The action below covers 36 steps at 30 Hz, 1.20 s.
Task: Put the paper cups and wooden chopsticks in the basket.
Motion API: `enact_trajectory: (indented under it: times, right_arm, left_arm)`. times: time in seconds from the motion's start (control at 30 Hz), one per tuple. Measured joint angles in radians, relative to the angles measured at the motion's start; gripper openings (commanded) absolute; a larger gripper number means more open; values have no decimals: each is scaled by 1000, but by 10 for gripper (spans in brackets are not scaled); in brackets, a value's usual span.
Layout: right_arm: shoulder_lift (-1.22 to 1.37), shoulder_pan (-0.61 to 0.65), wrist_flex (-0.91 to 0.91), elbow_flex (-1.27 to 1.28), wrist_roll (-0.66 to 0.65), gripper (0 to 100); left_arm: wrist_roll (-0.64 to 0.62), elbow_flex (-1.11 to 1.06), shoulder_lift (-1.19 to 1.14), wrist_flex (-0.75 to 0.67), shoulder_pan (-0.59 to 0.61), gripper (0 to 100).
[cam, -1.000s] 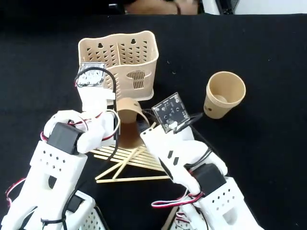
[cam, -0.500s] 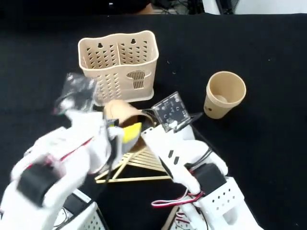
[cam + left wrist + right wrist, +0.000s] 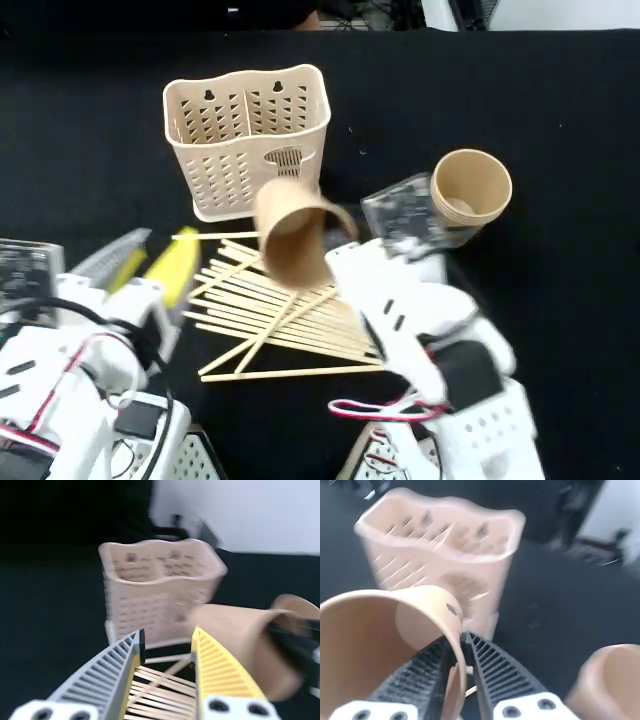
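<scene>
Left fingers (image 3: pixel 215 665) have backed off, part open and empty. Right fingers (image 3: pixel 480 665) now pinch the rim of the tan paper cup (image 3: pixel 293 245), which is lifted and tipped. The beige perforated plastic basket (image 3: pixel 247 135) sits just beyond them, but I reckon a move to the right is next. Pale wooden chopsticks (image 3: pixel 270 320) lie between both sets of fingers, and a second tan paper cup (image 3: pixel 468 195) stands beside the right ones. Black table (image 3: pixel 560 120), white wall (image 3: pixel 240 510) behind.

Chopsticks (image 3: pixel 260 315) — ends hidden under right arm (image 3: pixel 420 320); second cup (image 3: pixel 478 190) — side behind it.
</scene>
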<state>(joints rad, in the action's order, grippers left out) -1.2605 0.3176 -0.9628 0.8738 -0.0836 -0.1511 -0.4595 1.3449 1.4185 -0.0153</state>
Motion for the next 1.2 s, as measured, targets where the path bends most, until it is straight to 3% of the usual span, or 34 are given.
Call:
enact_trajectory:
  times: [0.13, 0.23, 0.5, 0.87, 1.2]
  right_arm:
    - [0, -109, -132, -227, -12, 12]
    - [55, -166, -224, -391, -66, 12]
    - [394, -347, -423, -789, -104, 12]
    - [994, -531, -769, -1372, -106, 12]
    - [1267, -569, -786, -1470, -106, 12]
  left_arm:
    - [17, -115, 2, -83, 242, 170]
    - [110, -216, 2, -98, 327, 170]
    - [325, -597, -3, -267, 351, 170]
    - [344, -970, -11, -568, 353, 170]
    - [344, -1120, -11, -756, 353, 170]
